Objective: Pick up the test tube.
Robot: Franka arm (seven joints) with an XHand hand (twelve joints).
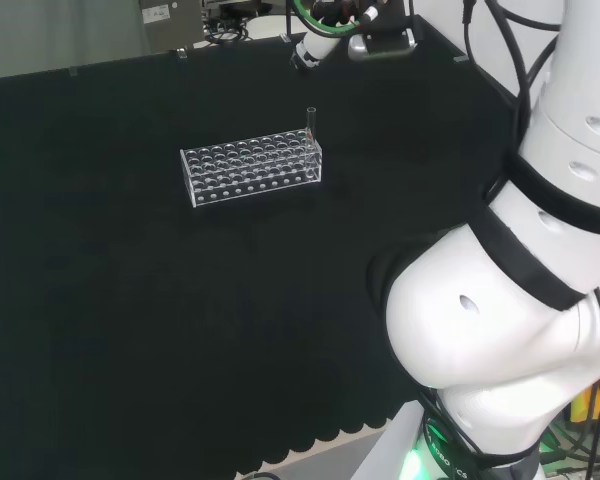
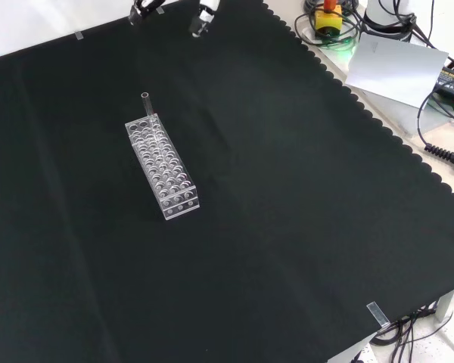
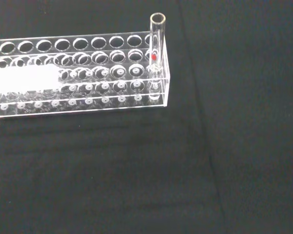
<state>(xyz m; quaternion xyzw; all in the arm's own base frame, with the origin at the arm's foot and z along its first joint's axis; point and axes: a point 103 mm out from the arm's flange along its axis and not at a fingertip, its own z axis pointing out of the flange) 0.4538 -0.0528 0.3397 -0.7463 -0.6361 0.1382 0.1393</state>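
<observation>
A clear test tube (image 1: 311, 122) (image 2: 145, 106) (image 3: 156, 53) stands upright in a corner hole of a clear plastic rack (image 1: 250, 170) (image 2: 163, 165) (image 3: 78, 73) on the black cloth. Through its wall a small red mark shows in the wrist view. The rack's other holes look empty. My hand (image 1: 318, 46) (image 2: 203, 20) hangs high above the cloth, well apart from the rack and to the right of it in the head view. Its fingers look relaxed and hold nothing. A white patch of glare lies on the rack's left part in the wrist view.
The arm's white links (image 1: 520, 300) stand at the right of the head view. Beyond the cloth's scalloped edge (image 2: 378, 121) lie a grey sheet (image 2: 397, 68), cables and a yellow box with a red button (image 2: 329, 17). Bare cloth surrounds the rack.
</observation>
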